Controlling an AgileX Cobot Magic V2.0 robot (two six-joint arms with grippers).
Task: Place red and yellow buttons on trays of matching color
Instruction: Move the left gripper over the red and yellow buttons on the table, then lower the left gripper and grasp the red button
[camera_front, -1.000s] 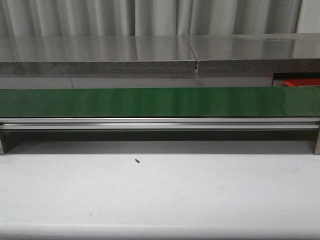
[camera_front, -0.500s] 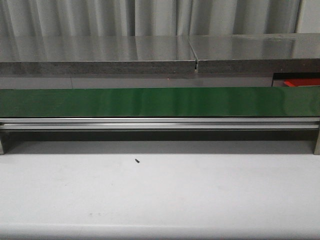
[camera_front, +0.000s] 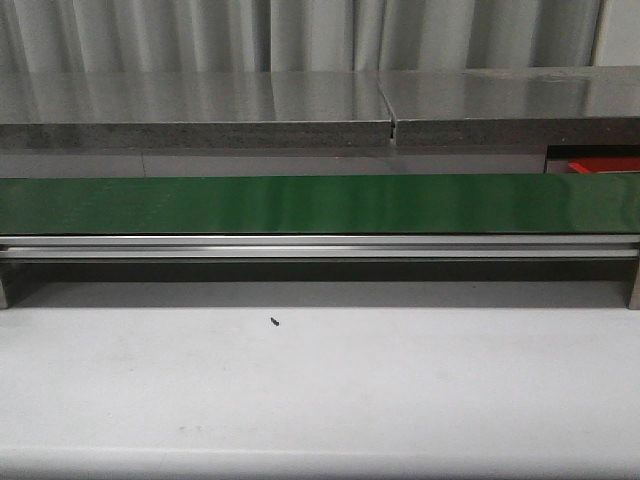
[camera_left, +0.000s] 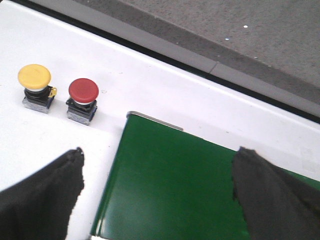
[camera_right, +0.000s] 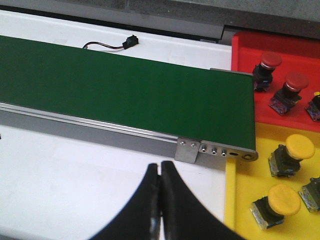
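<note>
In the left wrist view a yellow button (camera_left: 34, 76) and a red button (camera_left: 83, 90) stand side by side on the white table, just off the end of the green conveyor belt (camera_left: 190, 190). My left gripper (camera_left: 157, 187) hangs open above that belt end, empty, its dark fingers (camera_left: 42, 195) wide apart. In the right wrist view my right gripper (camera_right: 160, 172) is shut on nothing above the white table, near the belt's (camera_right: 125, 85) other end. Beyond that end lie a red tray (camera_right: 280, 45) with red buttons (camera_right: 296, 80) and a yellow tray (camera_right: 245, 190) with yellow buttons (camera_right: 299, 146).
The front view shows only the long green belt (camera_front: 320, 204) on its aluminium rail, a grey shelf (camera_front: 200, 105) behind and a small dark speck (camera_front: 273, 321) on the white table; neither arm appears there. A black cable connector (camera_right: 131, 41) lies behind the belt.
</note>
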